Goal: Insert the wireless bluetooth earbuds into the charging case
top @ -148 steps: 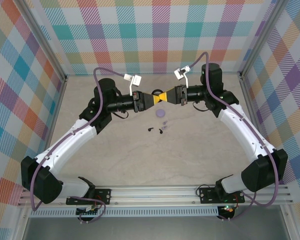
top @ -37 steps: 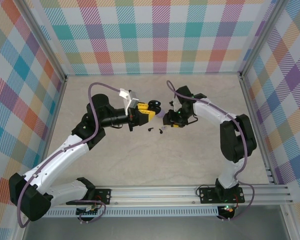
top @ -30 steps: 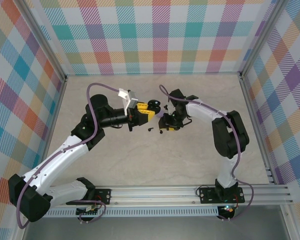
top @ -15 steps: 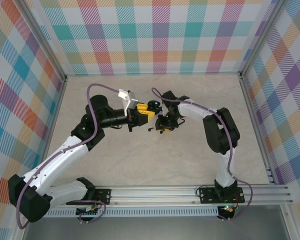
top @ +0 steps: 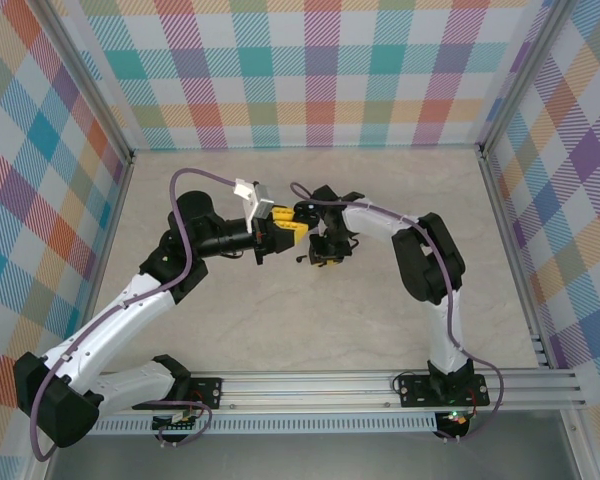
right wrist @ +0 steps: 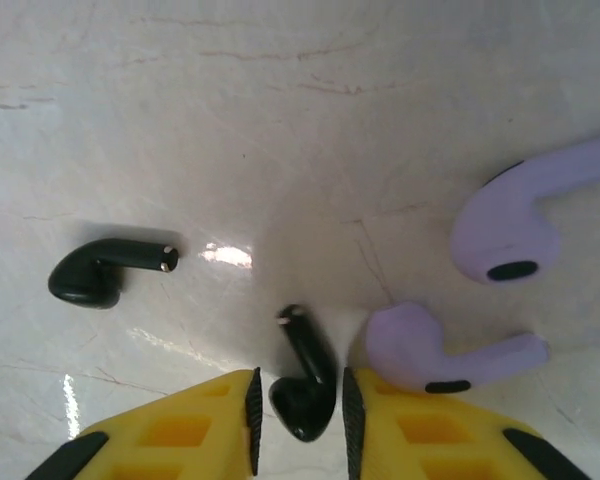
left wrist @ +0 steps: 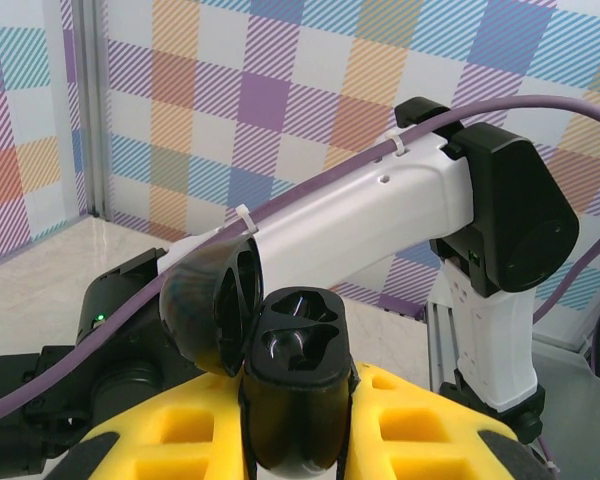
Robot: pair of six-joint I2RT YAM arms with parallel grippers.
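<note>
Right pincer (right wrist: 300, 420) straddled 1 black earbud (right wrist: 302, 385).
Its jaws sat close on either side; I could not tell whether they pinched it. 2 lavender earbuds (right wrist: 430, 350) lay to its right, a second black earbud (right wrist: 105, 270) to its left. My left pincer (left wrist: 298, 440) clamped the open charging case (left wrist: 298, 350).

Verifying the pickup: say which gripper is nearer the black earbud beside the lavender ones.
Right. The right gripper straddles that black earbud; the left gripper sits off to one side, holding the open charging case.
</note>
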